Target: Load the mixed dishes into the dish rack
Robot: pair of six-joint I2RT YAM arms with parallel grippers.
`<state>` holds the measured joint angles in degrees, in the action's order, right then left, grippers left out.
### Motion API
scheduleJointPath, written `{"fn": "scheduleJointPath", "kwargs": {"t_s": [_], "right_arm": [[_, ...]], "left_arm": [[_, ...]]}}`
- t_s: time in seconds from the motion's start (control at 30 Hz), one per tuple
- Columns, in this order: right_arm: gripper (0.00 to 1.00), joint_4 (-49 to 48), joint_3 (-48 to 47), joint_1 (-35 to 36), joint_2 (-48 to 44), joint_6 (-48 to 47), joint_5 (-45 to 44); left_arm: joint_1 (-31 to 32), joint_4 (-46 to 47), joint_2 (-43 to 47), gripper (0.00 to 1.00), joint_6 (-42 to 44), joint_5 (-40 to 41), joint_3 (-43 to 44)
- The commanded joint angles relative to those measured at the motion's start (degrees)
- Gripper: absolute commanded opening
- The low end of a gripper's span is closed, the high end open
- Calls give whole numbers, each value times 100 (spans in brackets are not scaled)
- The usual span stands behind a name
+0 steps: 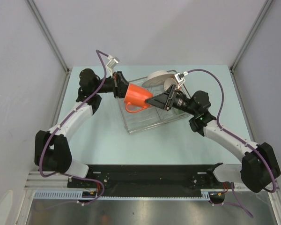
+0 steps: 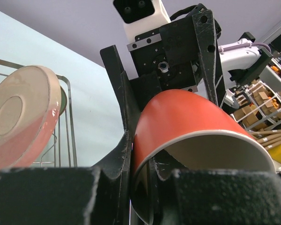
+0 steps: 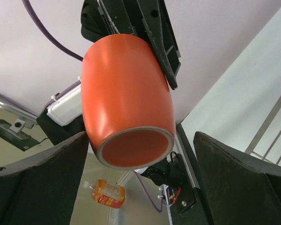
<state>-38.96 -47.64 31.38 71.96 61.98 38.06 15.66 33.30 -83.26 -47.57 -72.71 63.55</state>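
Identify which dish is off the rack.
The orange mug, held by its rim in the left gripper above the dish rack; the plates stand inside it.

1. The worktop [image 1: 107,145] is a pale blue-green and looks smooth.
2. Plain, pale grey-purple walls [image 1: 145,28] stand at its left, back and right.
3. Thin silver posts [image 1: 49,35] run up where the walls meet.
4. A long black strip [image 1: 150,176] lies across the near edge of the worktop.
5. In the left wrist view, brown cardboard boxes [image 2: 255,105] sit stacked on shelves far off.
6. In the right wrist view, an orange bottle [image 3: 107,193] stands upright in front of a pale tan surface.
7. The light is soft and even.
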Motion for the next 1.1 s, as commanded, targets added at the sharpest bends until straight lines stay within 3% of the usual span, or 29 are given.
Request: {"fn": "scheduleJointPath", "kwargs": {"t_s": [0.0,0.03,0.17,0.27,0.37,0.77,0.8,0.9,0.93,0.97,1.07], "right_arm": [[100,-884,-9,26,229,262,122],[100,-998,0,26,265,419,96],[100,-2410,-18,18,493,1245,-27],[100,-2871,-26,53,704,1642,-18],[96,-2933,-18,158,819,1721,87],[92,-2125,18,264,432,1352,236],[89,-2090,18,290,450,1378,254],[59,-2098,9,290,503,1475,263],[34,-2081,18,273,520,1501,254],[24,-2046,18,273,529,1510,245],[9,-1923,18,220,529,1545,254]], "left_arm": [[165,-223,12,0,88,-50,430],[191,-593,3,0,586,10,578],[227,-491,29,0,468,64,439],[227,-762,38,0,669,90,500],[227,-1299,38,0,1091,151,676],[165,-1369,-15,0,1206,292,720],[157,-1431,-6,0,1276,301,729],[104,-1913,-41,0,1697,397,852],[95,-2028,-41,0,1794,432,878],[69,-2221,-58,0,1995,476,913],[42,-2861,-50,0,2618,713,984]]}}
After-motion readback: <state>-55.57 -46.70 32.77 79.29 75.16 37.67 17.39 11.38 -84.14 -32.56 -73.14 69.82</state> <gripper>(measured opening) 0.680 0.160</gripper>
